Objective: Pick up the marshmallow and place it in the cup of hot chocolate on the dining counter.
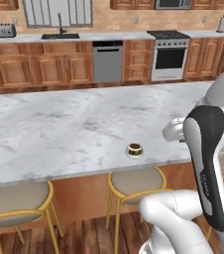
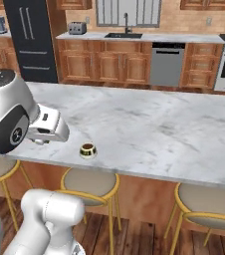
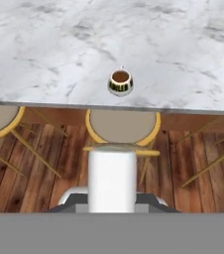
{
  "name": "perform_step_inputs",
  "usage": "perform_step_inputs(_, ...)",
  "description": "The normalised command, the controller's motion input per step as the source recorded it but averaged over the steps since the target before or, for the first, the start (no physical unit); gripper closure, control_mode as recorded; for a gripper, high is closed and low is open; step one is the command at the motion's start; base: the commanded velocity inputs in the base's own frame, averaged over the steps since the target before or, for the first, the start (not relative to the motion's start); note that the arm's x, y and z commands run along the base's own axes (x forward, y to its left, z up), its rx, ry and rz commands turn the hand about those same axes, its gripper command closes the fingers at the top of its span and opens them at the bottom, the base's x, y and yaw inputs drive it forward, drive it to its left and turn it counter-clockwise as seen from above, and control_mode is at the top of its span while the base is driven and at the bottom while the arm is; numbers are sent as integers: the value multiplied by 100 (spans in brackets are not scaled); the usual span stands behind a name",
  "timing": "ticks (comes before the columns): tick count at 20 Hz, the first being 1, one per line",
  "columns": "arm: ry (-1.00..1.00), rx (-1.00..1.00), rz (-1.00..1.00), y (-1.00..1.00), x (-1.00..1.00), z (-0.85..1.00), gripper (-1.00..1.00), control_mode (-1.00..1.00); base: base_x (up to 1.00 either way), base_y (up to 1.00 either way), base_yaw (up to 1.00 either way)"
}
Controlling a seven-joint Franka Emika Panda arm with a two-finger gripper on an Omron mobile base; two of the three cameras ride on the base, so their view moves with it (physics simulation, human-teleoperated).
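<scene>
One cup of hot chocolate (image 1: pixel 134 149) sits near the bench (image 1: pixel 59 129) front edge, within my reach. Hand (image 2: pixel 39 141) pressed together, just short of cup; can't tell if it's pinching the marshmallow.

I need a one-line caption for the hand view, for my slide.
Hand view: cup of hot chocolate near the dining counter edge, above a round stool.
</scene>
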Motion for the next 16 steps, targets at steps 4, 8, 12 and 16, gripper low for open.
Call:
perform_step_inputs(4,0,0,0,0,0,0,100,100,58,2,-19)
perform_step_inputs(8,0,0,0,0,0,0,100,100,54,8,-16)
perform_step_inputs(12,3,-5,0,8,0,-7,100,-100,7,17,-1)
perform_step_inputs(16,20,-14,0,33,51,-40,100,-100,0,0,0)
